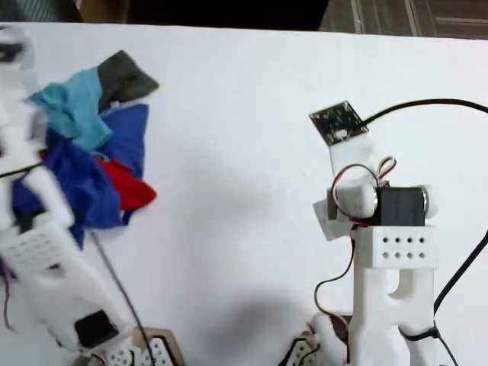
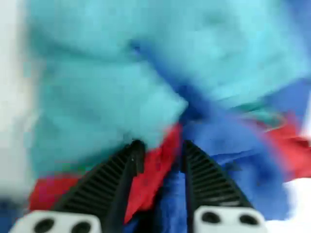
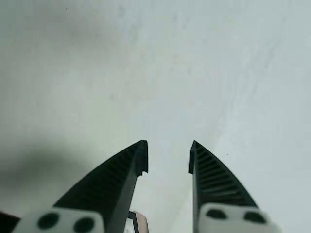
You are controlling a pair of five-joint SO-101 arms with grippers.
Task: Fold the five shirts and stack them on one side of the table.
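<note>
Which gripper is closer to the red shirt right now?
Left. The left gripper is right at the red shirt, with red cloth between its fingers. The right gripper hangs over the table, well apart from the shirt pile.

Shirts (image 1: 91, 145): apparently five, heaped at the table's (image 1: 244, 114) left edge: one teal, one grey, one red, two blue.
Arms (image 1: 389, 259): two.
Grippers: two, left gripper (image 2: 159, 151) and right gripper (image 3: 167, 153).
Table: one.
</note>
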